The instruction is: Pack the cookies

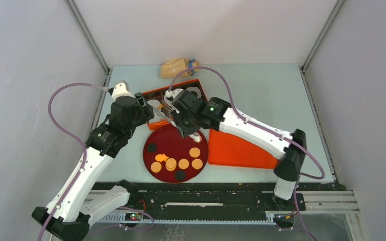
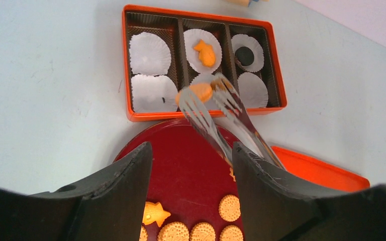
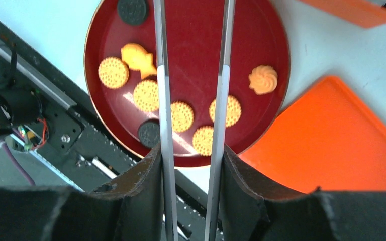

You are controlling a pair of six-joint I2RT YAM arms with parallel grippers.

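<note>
One orange cookie (image 2: 196, 92) pinched in tongs (image 2: 207, 124) the right gripper (image 3: 191, 159) squeezes could slip short of the box (image 2: 151, 116); the left gripper (image 2: 191, 153) gapes empty.

Bright, even, diffuse light fills the scene and throws only soft shadows. The red plate (image 3: 191, 60) carries faint pale glare. In the left wrist view the tongs (image 2: 203, 120) look blurred.

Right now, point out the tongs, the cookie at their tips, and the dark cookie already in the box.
tongs (image 2: 208, 129): left wrist view, on the neck of the left blade.
orange cookie (image 2: 197, 91): left wrist view, centre of its visible face.
dark cookie (image 2: 245, 56): left wrist view, its centre.
</note>
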